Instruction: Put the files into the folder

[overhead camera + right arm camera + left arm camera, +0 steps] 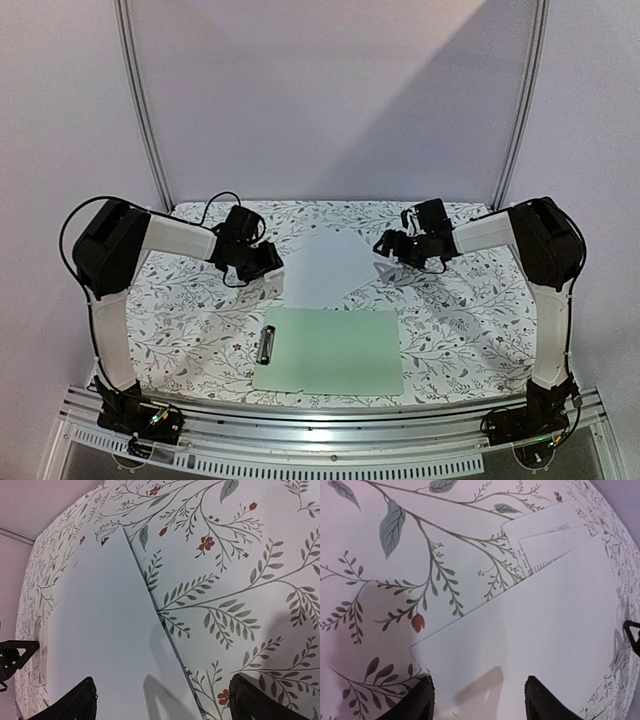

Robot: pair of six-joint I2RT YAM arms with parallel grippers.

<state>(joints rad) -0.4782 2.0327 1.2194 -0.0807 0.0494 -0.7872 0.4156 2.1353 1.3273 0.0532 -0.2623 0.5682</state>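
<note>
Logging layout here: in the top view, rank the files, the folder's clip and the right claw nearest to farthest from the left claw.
From the left claw:
1. the files, directly to its right.
2. the clip on the folder, below it in the view.
3. the right claw, across the files.

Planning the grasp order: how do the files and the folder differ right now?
The files are white; the folder is pale green. The files lie skewed and fanned, printed edges peeking out in the left wrist view; the folder is one board lying square-on. The folder carries a dark clip on its left short edge; the files have none. Both lie flat on the flowered cloth.
</note>
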